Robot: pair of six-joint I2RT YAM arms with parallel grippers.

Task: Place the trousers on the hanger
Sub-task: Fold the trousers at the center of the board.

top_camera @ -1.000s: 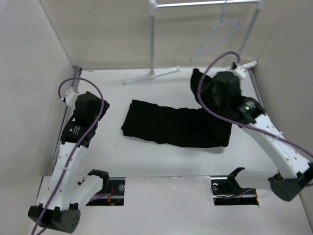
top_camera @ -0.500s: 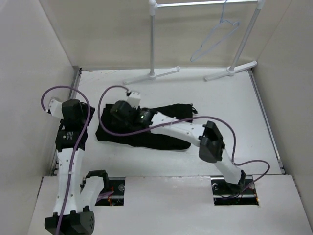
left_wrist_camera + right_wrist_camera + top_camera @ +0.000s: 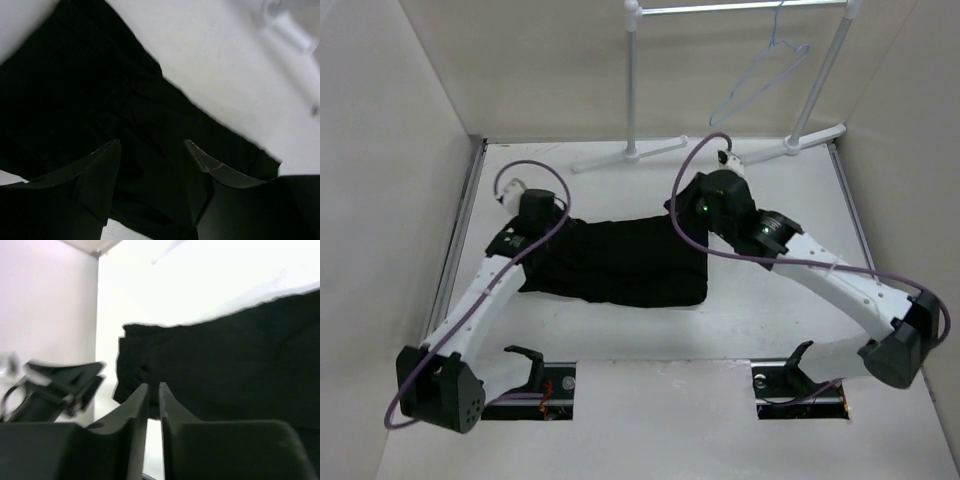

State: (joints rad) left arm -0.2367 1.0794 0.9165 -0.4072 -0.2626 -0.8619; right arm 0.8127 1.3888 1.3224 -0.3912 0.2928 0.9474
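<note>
The black trousers (image 3: 620, 265) lie folded on the white table, in the middle. The pale blue hanger (image 3: 758, 82) hangs from the rail at the back right, empty. My left gripper (image 3: 548, 222) is over the trousers' left end. In the left wrist view it (image 3: 152, 150) is open, with the black fabric (image 3: 75, 90) under and between the fingers. My right gripper (image 3: 682, 208) is at the trousers' upper right corner. In the right wrist view it (image 3: 155, 386) has its jaws almost together high above the fabric.
The white rail stand (image 3: 632, 90) rises at the back, with feet (image 3: 620, 158) on the table. Beige walls close in the left, right and back sides. My left arm (image 3: 55, 385) shows blurred in the right wrist view.
My right gripper has swung from the trousers' left end back to their upper right corner. My left gripper has moved right, onto the trousers' left end. The trousers now lie less spread out.
</note>
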